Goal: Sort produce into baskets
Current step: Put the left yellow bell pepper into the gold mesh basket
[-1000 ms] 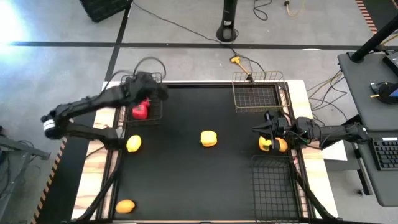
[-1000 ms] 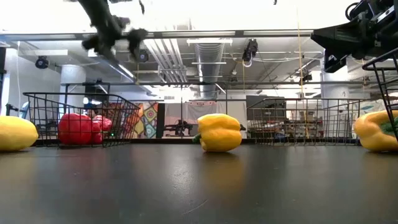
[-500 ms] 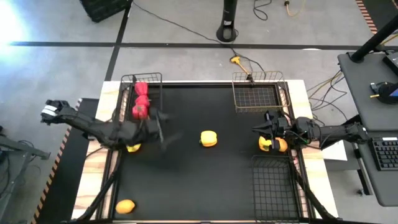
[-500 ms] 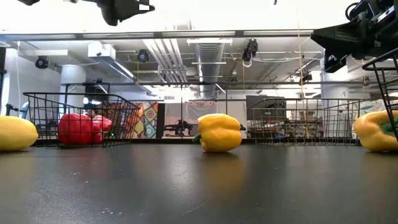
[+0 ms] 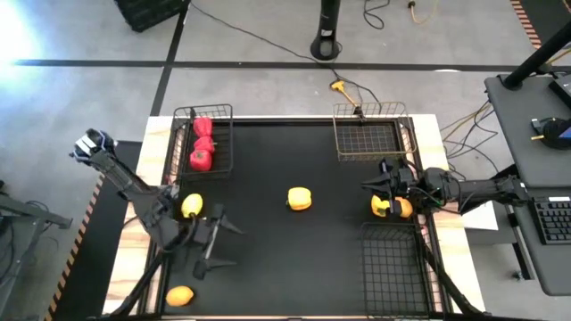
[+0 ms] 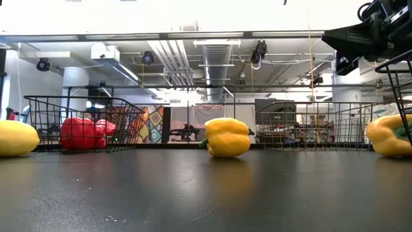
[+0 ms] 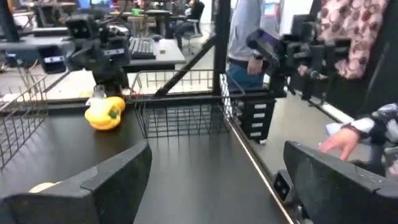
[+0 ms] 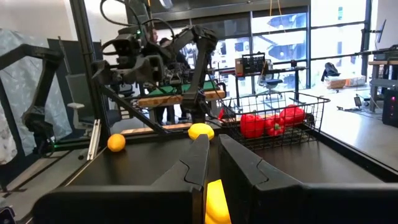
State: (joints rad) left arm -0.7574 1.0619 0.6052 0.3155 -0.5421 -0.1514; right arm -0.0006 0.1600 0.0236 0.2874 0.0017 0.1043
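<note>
Hovering over bare tabletop [image 5: 294, 259] near its left edge, the left tool [image 5: 217, 241] has its fingers spread wide and empty; one yellow fruit [image 5: 191, 206] lies just behind it, an orange one nearer the front corner. Open room stretches rightward to a yellow pepper [image 5: 300, 198]. The right tool [image 5: 382, 189], fingers nearly together, hangs over a second yellow pepper [image 5: 393, 207], between the tan basket [image 5: 370, 135] and a black basket [image 5: 393, 267]. Red peppers [image 5: 202, 146] fill the far-left basket [image 5: 227, 134].

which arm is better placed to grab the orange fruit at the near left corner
Left. The open left gripper hangs near the smooth orange oval fruit, while the right gripper sits across the table by a yellow bell pepper.
</note>
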